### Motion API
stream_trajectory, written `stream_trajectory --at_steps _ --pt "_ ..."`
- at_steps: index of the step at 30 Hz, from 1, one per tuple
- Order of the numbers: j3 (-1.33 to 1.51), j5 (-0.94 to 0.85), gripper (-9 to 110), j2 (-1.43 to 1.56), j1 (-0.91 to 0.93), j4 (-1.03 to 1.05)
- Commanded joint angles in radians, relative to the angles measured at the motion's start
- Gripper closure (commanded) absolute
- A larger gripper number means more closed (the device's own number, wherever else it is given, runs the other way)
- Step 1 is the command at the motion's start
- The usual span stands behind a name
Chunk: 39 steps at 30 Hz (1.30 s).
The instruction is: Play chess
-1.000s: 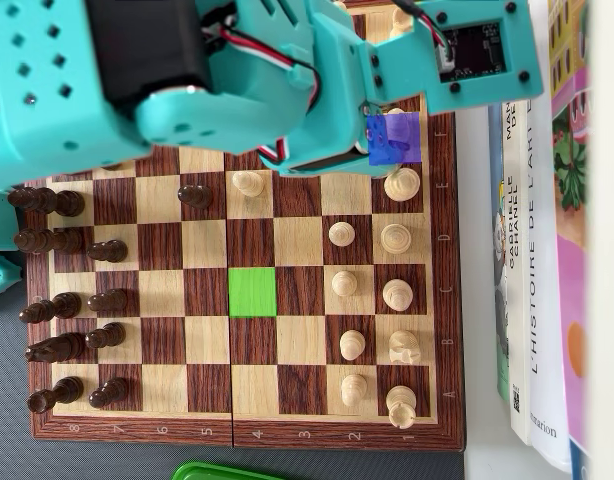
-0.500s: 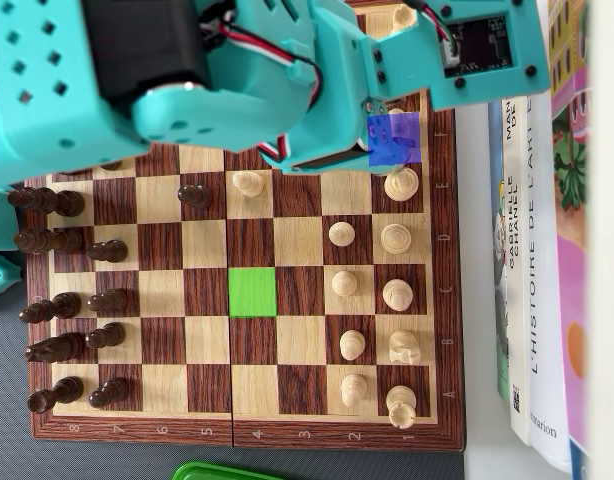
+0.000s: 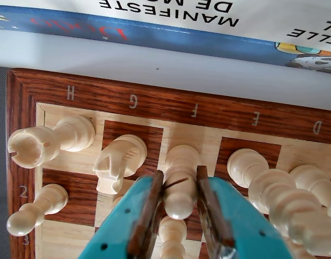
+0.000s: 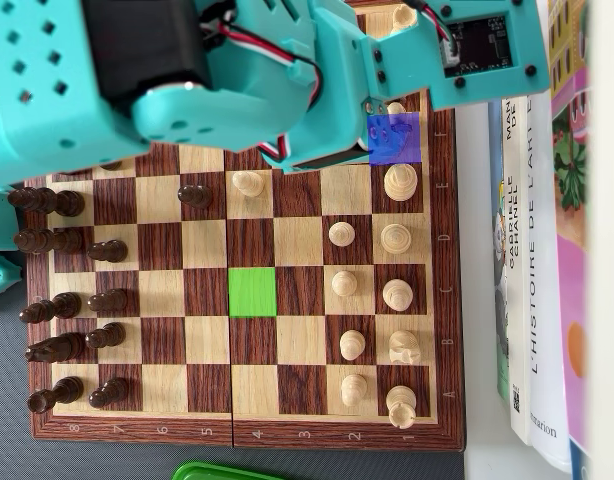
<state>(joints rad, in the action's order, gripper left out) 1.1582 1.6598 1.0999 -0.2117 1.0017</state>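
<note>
In the wrist view the gripper [image 3: 177,190] has its two brown-padded fingers [image 3: 147,216] set on either side of the white bishop [image 3: 179,181] on the F file of the chessboard [image 3: 154,102]; the pads press against the piece's upper body, so the gripper is closed on the bishop, whose base stands on the first-rank square below the letter F. To its left in this view the white knight [image 3: 116,162] occupies the G file and the white rook [image 3: 47,141] the H file, with a white pawn [image 3: 35,209] in front of the rook. To the right a tall white piece [image 3: 252,170] stands just beside the gripper. In the overhead view the teal arm [image 4: 187,80] covers the board's upper part, and a blue square overlay [image 4: 393,138] marks the spot under the gripper, while a green square overlay [image 4: 252,292] sits mid-board. Books [image 4: 532,300] lie on the desk along the board's right edge.
</note>
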Motion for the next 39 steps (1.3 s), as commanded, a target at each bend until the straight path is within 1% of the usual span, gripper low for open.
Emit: stream_trajectory --at_steps 1,18,39 --pt "-0.051 0.008 93 0.017 0.008 -0.012" --pt "-0.031 0.005 92 0.138 0.011 -0.002" --pt "0.301 0.006 92 0.508 0.028 -0.011"
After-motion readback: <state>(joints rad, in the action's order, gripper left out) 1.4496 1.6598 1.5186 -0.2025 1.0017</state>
